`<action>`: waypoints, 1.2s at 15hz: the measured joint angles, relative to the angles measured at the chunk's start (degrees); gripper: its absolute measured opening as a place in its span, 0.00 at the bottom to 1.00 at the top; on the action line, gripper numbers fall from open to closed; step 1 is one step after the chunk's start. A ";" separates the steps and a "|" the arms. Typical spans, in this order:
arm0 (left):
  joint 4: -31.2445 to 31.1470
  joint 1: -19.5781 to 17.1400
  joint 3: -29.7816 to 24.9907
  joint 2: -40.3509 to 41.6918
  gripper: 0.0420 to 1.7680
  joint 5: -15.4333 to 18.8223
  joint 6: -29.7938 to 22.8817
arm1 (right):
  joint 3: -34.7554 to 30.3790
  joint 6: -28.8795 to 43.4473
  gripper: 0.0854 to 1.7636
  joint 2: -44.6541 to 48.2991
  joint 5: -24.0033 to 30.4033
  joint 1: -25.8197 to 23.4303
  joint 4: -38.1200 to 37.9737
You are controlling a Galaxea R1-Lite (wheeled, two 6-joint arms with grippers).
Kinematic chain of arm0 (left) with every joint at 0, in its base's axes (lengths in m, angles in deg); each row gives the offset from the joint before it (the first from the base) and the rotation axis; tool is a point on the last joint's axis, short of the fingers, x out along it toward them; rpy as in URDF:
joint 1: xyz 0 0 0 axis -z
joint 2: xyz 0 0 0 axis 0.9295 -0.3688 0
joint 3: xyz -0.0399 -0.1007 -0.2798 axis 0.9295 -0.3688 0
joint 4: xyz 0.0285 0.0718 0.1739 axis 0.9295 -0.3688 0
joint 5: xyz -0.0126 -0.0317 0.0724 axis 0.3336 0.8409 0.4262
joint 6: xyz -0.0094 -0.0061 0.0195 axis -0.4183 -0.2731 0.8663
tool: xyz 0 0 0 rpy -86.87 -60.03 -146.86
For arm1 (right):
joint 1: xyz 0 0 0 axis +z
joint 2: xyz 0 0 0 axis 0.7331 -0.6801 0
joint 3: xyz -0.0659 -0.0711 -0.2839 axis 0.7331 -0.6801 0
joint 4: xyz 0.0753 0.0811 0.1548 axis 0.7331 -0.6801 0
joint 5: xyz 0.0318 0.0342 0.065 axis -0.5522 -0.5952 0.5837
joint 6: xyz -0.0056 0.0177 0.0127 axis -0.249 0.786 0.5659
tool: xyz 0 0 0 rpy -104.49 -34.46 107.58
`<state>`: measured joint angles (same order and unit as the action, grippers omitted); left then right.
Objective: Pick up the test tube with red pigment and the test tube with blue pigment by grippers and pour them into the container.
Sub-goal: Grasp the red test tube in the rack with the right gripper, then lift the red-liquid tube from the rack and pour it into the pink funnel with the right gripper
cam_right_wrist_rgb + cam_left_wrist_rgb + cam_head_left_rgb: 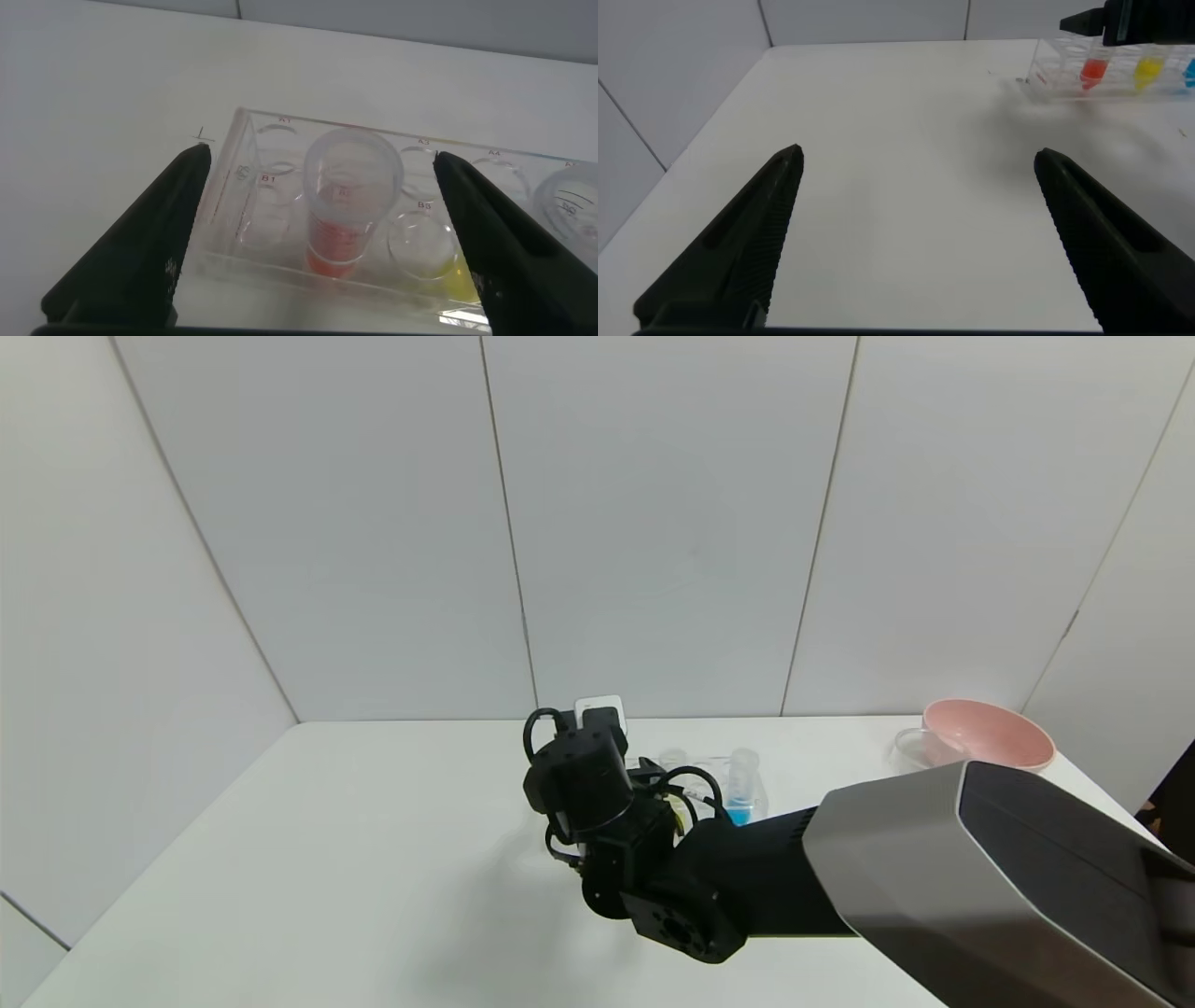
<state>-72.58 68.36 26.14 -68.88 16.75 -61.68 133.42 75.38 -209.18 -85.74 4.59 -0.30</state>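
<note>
We are only starting: our right gripper point(322, 233) is hanging wide open and empty around the test tube with red pigment point(348, 201), nothing poured, while our left gripper point(920, 238) is idling open.

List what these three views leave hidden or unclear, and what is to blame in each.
- Head view: red test tube, hidden by the right gripper's wrist.
- Head view: container, base cut off by the right arm.
- Left wrist view: blue test tube, cut by the edge.
</note>
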 joint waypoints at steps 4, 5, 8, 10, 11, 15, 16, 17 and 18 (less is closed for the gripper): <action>0.02 0.00 0.00 0.00 1.00 0.00 0.05 | 0.28 0.00 0.84 -0.41 0.02 -0.20 -0.09; 0.00 0.00 0.00 0.00 1.00 0.00 0.00 | 0.20 -0.02 0.74 -0.44 0.00 -0.12 -0.11; 0.00 0.00 0.00 0.00 1.00 0.00 0.02 | 0.09 -0.02 0.50 -0.39 0.11 -0.06 -0.04; 0.00 0.00 0.00 0.00 1.00 0.00 0.02 | 0.09 -0.02 0.37 -0.34 0.02 -0.12 -0.11; 0.00 0.00 0.00 0.00 1.00 0.00 0.00 | 0.00 -0.05 0.26 -0.33 0.00 -0.15 -0.20; 0.00 0.00 0.00 0.00 1.00 0.00 0.00 | -0.16 -0.02 0.26 -0.22 0.05 -0.09 -0.13; 0.00 0.00 0.00 0.00 1.00 0.00 0.00 | -0.20 0.00 0.26 -0.20 0.05 -0.09 -0.13; 0.00 0.00 0.00 0.00 1.00 0.00 0.02 | -0.20 -0.02 0.26 -0.15 0.07 -0.09 -0.13; 0.00 0.00 0.00 0.00 1.00 0.00 0.02 | -0.20 0.02 0.26 -0.06 0.10 -0.09 -0.16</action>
<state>-72.58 68.36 26.14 -68.88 16.75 -61.66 133.22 75.40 -209.24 -85.64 4.50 -0.46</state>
